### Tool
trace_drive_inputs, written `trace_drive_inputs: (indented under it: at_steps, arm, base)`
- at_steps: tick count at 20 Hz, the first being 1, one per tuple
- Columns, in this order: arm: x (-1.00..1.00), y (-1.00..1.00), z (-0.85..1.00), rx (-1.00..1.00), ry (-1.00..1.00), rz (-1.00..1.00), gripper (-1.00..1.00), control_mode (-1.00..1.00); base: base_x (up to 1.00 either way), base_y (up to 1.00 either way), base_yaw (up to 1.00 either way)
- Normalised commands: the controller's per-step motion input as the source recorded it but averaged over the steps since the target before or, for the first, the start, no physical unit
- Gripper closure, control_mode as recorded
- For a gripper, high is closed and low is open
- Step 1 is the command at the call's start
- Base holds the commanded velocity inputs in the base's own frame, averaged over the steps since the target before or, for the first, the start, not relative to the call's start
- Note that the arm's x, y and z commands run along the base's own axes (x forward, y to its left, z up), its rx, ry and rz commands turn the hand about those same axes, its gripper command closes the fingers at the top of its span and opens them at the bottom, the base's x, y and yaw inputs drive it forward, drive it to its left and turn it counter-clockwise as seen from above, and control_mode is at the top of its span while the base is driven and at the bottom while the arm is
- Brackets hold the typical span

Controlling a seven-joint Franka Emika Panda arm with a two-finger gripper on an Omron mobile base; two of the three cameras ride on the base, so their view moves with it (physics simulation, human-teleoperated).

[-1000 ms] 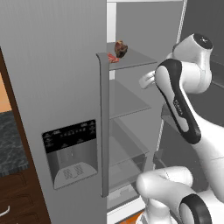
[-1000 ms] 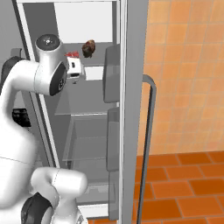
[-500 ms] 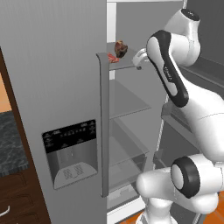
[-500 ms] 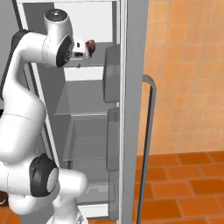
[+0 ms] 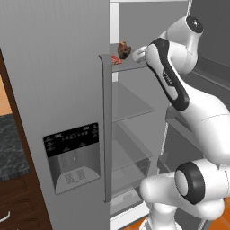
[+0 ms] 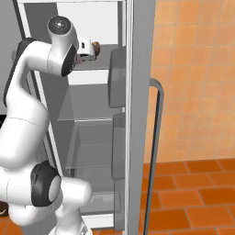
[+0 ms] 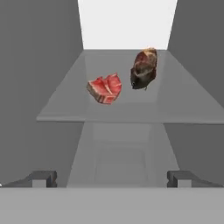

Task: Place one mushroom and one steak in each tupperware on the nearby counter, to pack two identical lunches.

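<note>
Pincer (image 7: 112, 178) wide, empty — facing the fridge shelf (image 7: 183, 109), where steak (image 7: 105, 89) and mushroom (image 7: 143, 69) sit just beside each other.

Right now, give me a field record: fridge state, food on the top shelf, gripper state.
fridge: door open, glass shelves visible
steak: lying on the top shelf, toward its front edge
mushroom: on the same shelf, beside the steak and a bit farther back, apart from it
gripper: open, holding nothing, in front of the shelf edge, facing both items
</note>
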Motion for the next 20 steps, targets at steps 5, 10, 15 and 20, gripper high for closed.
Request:
trace_drive_inputs:
  at_steps: [5, 10, 15, 20]
  arm:
    - [1.0, 0.1, 0.2, 0.01, 0.01, -0.09, -1.0, -1.0]
    - [0.96, 0.0, 0.17, 0.0, 0.03, -0.11, -1.0, -1.0]
    - [0.54, 0.0, 0.01, 0.0, -0.02, -0.02, -1.0, -1.0]
    - [0.77, 0.01, -0.08, 0.0, -0.04, 0.02, -1.0, -1.0]
  base:
    - [0.0, 0.0, 0.0]
    - [0.0, 0.0, 0.0]
    - [0.0, 0.0, 0.0]
    - [0.0, 0.0, 0.0]
